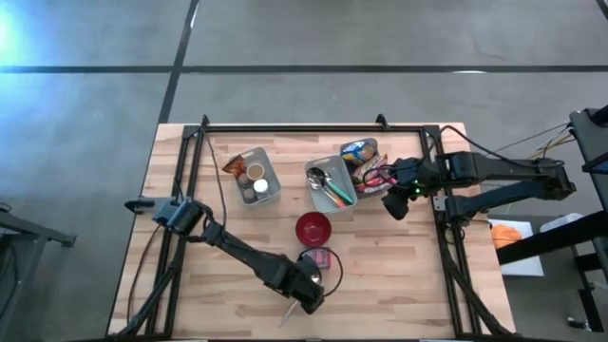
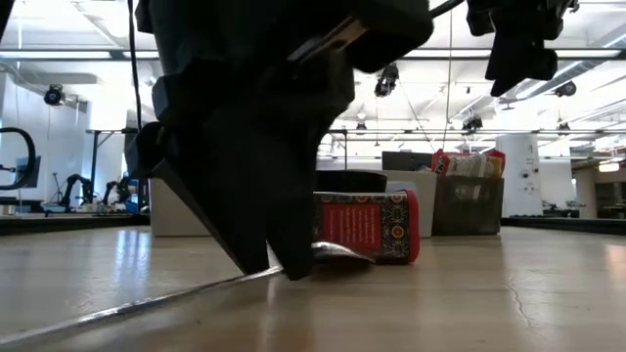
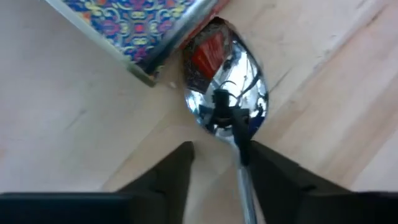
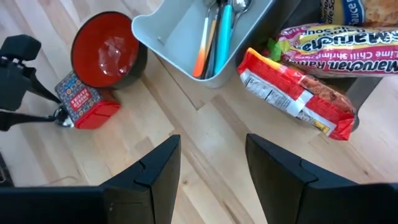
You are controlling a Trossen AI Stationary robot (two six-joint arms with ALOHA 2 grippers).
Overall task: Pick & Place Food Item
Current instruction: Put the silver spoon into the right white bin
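Observation:
A steel spoon (image 3: 227, 93) lies on the wooden table next to a red tin with a patterned top (image 1: 321, 258); its bowl is by the tin and its handle (image 2: 117, 311) runs toward the near edge. My left gripper (image 3: 221, 152) points down over the spoon's neck and is open, one finger on each side. My right gripper (image 4: 211, 149) hangs open and empty above the table to the right of the bins (image 1: 394, 207). Noodle packets (image 4: 298, 87) stick out of the right-hand bin. My left gripper comes at the spoon from above, with its fingers across the neck just behind the bowl. The neck (image 3: 244, 158) lies against the inner side of one finger (image 3: 267, 174), while the other finger (image 3: 171, 177) stands apart from it. The spoon rests flat on the table.
A red bowl (image 1: 313, 228) stands just beyond the tin. Three grey bins sit at the back: one with small jars (image 1: 256, 179), one with cutlery (image 1: 331, 187) and one with food packets (image 1: 364, 157). A black frame (image 1: 313, 128) rims the table.

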